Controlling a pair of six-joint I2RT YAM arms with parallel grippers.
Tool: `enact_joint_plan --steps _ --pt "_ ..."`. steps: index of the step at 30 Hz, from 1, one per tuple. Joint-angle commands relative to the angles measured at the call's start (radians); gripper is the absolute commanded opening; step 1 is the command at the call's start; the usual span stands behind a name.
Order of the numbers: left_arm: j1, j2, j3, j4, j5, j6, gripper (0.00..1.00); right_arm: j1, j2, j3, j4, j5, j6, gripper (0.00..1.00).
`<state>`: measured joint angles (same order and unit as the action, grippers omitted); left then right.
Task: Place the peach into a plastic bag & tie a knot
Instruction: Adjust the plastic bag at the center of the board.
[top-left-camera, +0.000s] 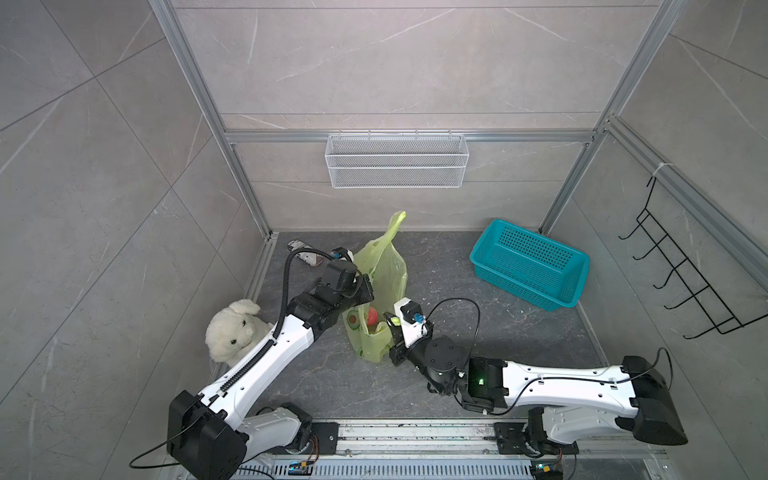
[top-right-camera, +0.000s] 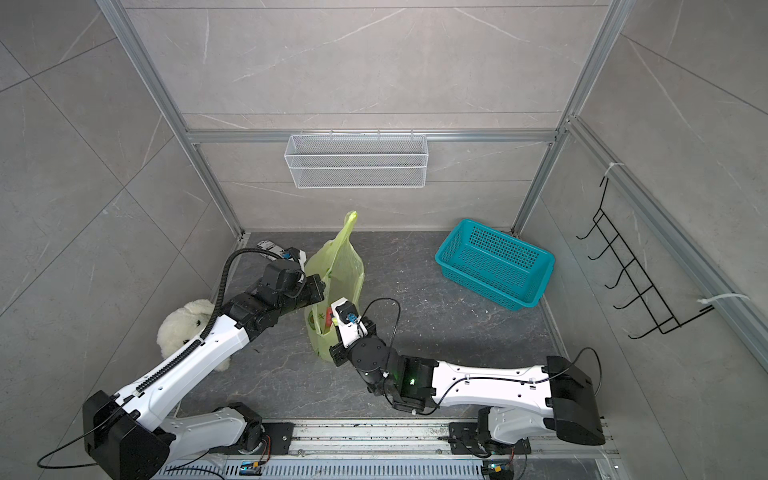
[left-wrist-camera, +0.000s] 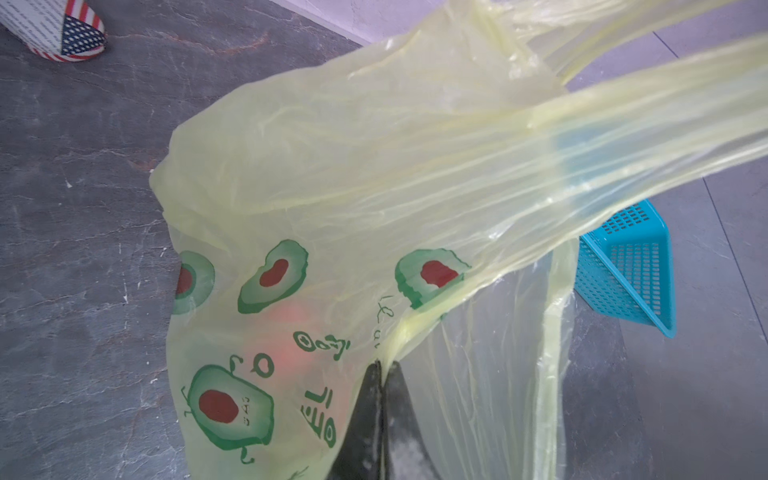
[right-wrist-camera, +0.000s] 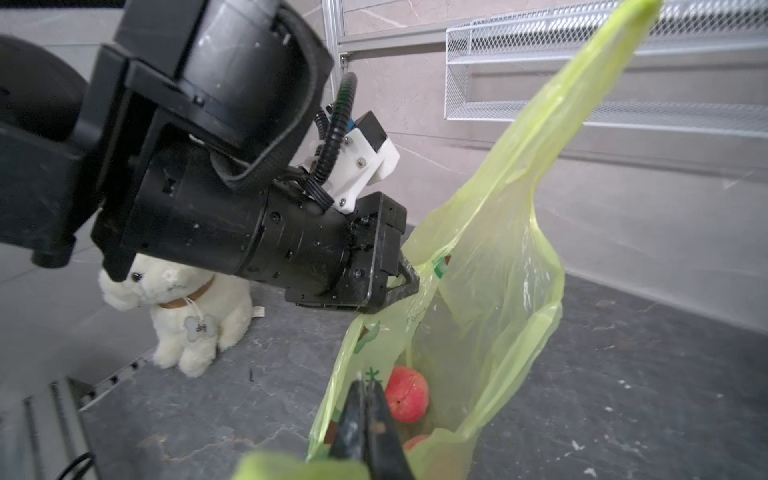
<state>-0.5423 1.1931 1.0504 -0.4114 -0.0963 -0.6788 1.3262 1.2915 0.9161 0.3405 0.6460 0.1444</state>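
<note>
The plastic bag (top-left-camera: 384, 266) (top-right-camera: 340, 262), yellow-green with avocado prints, stands open mid-table. One handle loop (top-left-camera: 397, 220) sticks straight up. The peach (top-left-camera: 371, 316) (right-wrist-camera: 406, 399) lies at the bag's bottom and glows pink through the film (left-wrist-camera: 286, 332) in the left wrist view. My left gripper (left-wrist-camera: 381, 365) (right-wrist-camera: 409, 278) is shut on the bag's rim on the left side. My right gripper (right-wrist-camera: 365, 384) (top-left-camera: 392, 322) is shut on the near rim, above the peach. A blurred strap lies across its fingers. No knot is in view.
A teal perforated basket (top-left-camera: 530, 264) sits at the back right. A white plush dog (top-left-camera: 232, 328) stands by the left wall, under my left arm. A flag-printed object (left-wrist-camera: 62, 29) lies at the back left. A wire shelf (top-left-camera: 397, 160) hangs on the back wall.
</note>
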Motion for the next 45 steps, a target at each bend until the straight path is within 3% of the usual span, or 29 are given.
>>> enact_joint_plan --steps 1,3,7,9,13,17,21,25,33,36,40,45 --pt "0.017 -0.053 0.019 -0.001 -0.040 -0.017 0.00 -0.070 -0.091 -0.033 -0.020 -0.172 0.021 0.00" --pt "0.022 -0.074 0.015 0.014 -0.046 -0.011 0.11 -0.149 -0.129 -0.026 -0.070 -0.325 0.027 0.00" --pt "0.028 -0.151 -0.017 0.109 -0.012 0.042 0.55 -0.318 -0.153 0.049 -0.217 -0.664 -0.026 0.00" --pt "0.029 -0.183 -0.011 0.134 0.020 0.094 0.70 -0.369 -0.139 0.090 -0.282 -0.801 -0.064 0.00" --pt "0.029 -0.178 0.153 -0.045 0.076 0.231 0.78 -0.395 -0.113 0.122 -0.363 -0.925 -0.160 0.00" --pt "0.040 -0.214 0.212 -0.138 0.007 0.273 0.86 -0.425 -0.110 0.088 -0.357 -0.956 -0.184 0.00" --pt "0.112 -0.196 0.256 -0.162 0.070 0.269 0.87 -0.481 -0.129 0.043 -0.334 -1.055 -0.174 0.00" --pt "0.231 -0.121 0.311 -0.139 0.371 0.280 0.89 -0.514 -0.148 0.011 -0.333 -1.132 -0.187 0.00" --pt "0.239 0.048 0.375 -0.003 0.682 0.525 0.77 -0.581 -0.156 -0.032 -0.284 -1.247 -0.146 0.00" --pt "0.239 0.167 0.473 -0.036 0.701 0.574 0.71 -0.596 -0.156 -0.047 -0.263 -1.272 -0.130 0.00" --pt "0.238 0.271 0.575 -0.054 0.617 0.642 0.72 -0.599 -0.167 -0.052 -0.261 -1.287 -0.130 0.00" --pt "0.239 0.366 0.636 -0.025 0.610 0.693 0.72 -0.599 -0.169 -0.059 -0.250 -1.301 -0.125 0.00"
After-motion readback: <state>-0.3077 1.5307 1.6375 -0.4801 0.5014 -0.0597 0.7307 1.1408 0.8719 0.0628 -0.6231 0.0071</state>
